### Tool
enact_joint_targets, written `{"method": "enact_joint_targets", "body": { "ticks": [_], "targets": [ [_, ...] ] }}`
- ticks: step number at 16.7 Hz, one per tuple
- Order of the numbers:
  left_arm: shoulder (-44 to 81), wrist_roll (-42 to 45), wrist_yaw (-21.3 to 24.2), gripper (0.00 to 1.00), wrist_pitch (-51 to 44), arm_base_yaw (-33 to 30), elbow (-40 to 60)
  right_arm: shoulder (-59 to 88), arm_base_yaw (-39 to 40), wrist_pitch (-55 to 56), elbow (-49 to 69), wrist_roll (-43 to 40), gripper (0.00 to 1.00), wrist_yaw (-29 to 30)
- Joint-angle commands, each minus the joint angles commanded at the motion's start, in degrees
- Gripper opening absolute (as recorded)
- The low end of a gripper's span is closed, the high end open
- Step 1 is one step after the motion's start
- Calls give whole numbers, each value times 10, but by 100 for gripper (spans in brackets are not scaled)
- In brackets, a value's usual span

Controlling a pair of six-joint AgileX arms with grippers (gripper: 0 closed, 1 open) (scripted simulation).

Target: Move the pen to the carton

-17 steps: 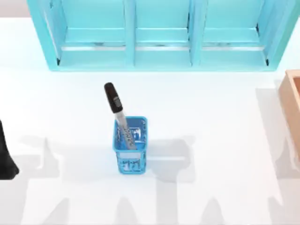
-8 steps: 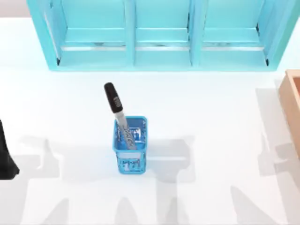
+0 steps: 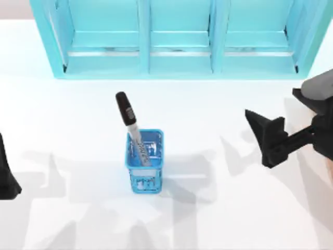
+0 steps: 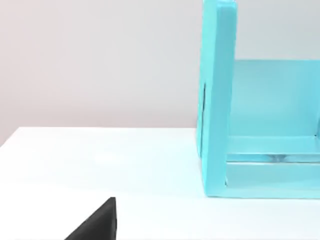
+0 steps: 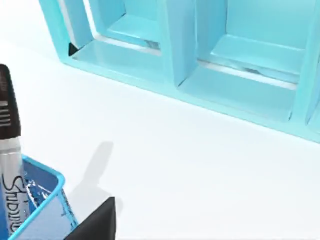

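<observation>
Right gripper [image 3: 258, 136], fingers spread, hovers right of the pen [image 3: 130, 124] leaning in the mesh cup [image 3: 145, 166]. Best grasped at its black cap; left gripper [image 3: 7, 177] parked, state indiscernible.

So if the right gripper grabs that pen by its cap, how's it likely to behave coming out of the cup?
The pen looks stiff and light. It leans loosely in the blue cup, so it may drag and tip it.

Pen [image 3: 129, 122] in cup [image 3: 145, 169], before shelf [image 3: 177, 39]
</observation>
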Motion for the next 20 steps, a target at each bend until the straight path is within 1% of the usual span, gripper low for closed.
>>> {"method": "enact_joint_targets", "body": {
  "ticks": [5, 9, 17, 20],
  "targets": [
    [0, 0, 0, 100, 0, 0, 0, 208, 105, 40, 106, 21, 100, -14],
    [0, 0, 0, 100, 0, 0, 0, 314, 157, 49, 148, 34, 100, -21],
    [0, 0, 0, 100, 0, 0, 0, 335, 165, 50, 154, 36, 100, -22],
    [0, 0, 0, 100, 0, 0, 0, 376, 169, 67, 185, 39, 100, -20]
  ]
}}
